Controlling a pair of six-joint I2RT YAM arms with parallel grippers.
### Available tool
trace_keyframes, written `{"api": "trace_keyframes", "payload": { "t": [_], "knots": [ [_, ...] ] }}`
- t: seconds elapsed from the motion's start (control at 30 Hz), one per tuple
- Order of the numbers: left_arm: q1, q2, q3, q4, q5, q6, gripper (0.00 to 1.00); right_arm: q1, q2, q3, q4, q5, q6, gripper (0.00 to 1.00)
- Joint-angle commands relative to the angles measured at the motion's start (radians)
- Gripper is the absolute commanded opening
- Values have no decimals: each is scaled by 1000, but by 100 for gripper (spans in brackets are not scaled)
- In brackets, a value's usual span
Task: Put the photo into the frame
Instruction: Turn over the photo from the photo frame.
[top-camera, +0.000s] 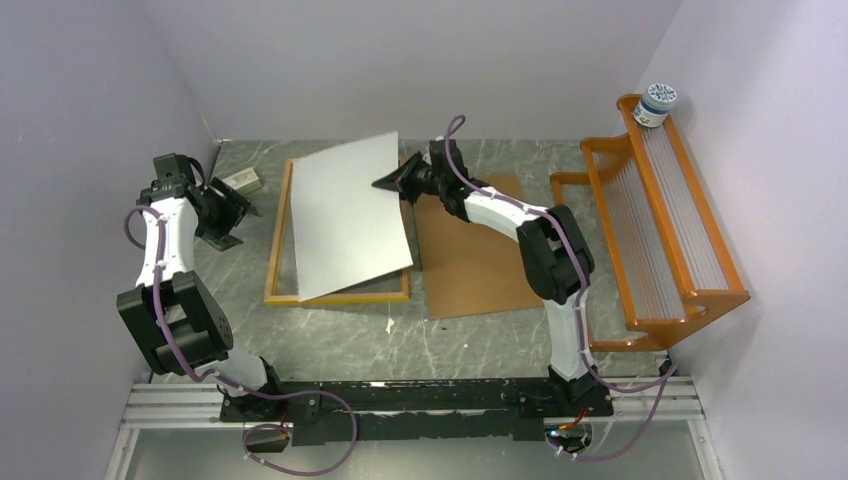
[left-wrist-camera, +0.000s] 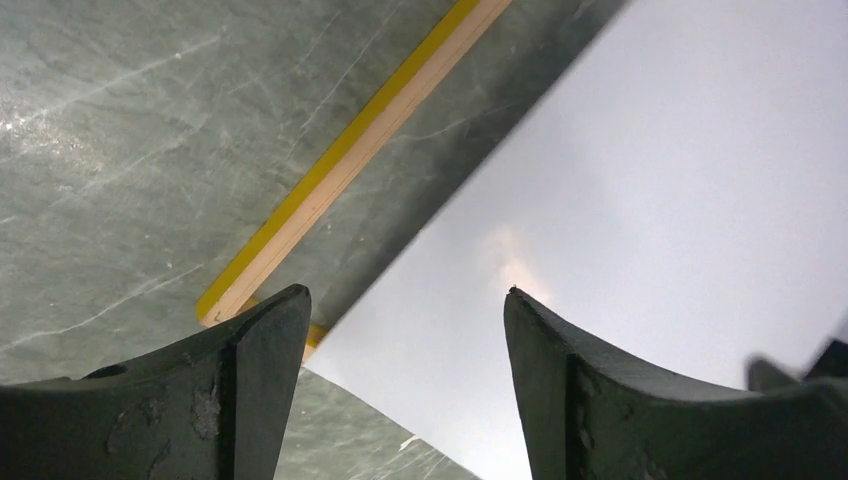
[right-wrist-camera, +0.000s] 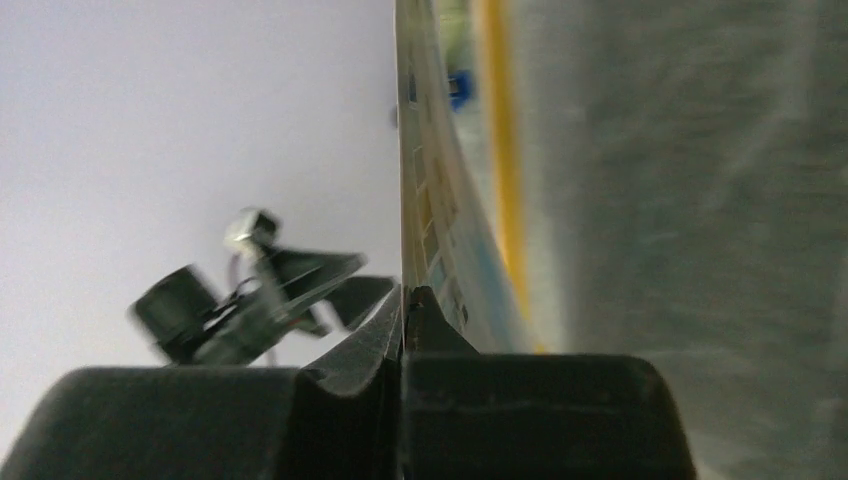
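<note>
We saw the photo (top-camera: 345, 215) as a large plain sheet, white back up, lying skewed across the frame (top-camera: 281, 235) rather than squared inside it. In the right wrist view it ran edge-on. Its underside was blurred but seemed to carry pale storeys of a building and a strip of blue.

The photo's far right corner stood raised and poked past the frame's far rail, while its near left corner crossed the near rail. The frame's left rail lay uncovered, and a wedge of grey table (top-camera: 330, 340) showed between that rail and the sheet's left edge. Bare table lay to the left of the frame, apart from a small beige block (top-camera: 243, 182) by its far left corner. A brown backing panel (top-camera: 475, 265) lay just beside the frame on the right. The orange rack (top-camera: 665, 225) stood well apart beyond it, with a small tin (top-camera: 657, 103) on top. A white scrap (top-camera: 389, 325) lay near the frame's near rail.

The right arm reached forward and left over the backing panel. The right gripper (top-camera: 400, 180) had its fingers pressed together on the photo's right edge, close to the raised corner. The left arm was folded, its wrist turned toward the frame. The left gripper (top-camera: 225, 215) hung just left of the left rail, fingers spread wide with nothing between them.
</note>
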Motion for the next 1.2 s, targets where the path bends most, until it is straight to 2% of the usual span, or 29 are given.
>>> {"api": "trace_keyframes", "payload": {
  "t": [0.0,0.43,0.53,0.87,1.03,1.17],
  "knots": [
    [9,-20,-35,26,6,30,75,-8,74,1,-92,78,-112,0],
    [12,-12,-99,47,1,49,75,-7,146,23,-67,206,-260,0],
    [11,-5,-105,47,6,55,75,0,164,22,-10,190,-275,0],
    [11,-6,-126,57,20,57,75,31,250,125,-12,150,-295,0],
    [11,-5,-139,61,31,60,75,46,279,164,-20,163,-289,9],
    [11,-8,-144,58,28,62,75,53,295,190,-31,175,-283,10]
  ]
}}
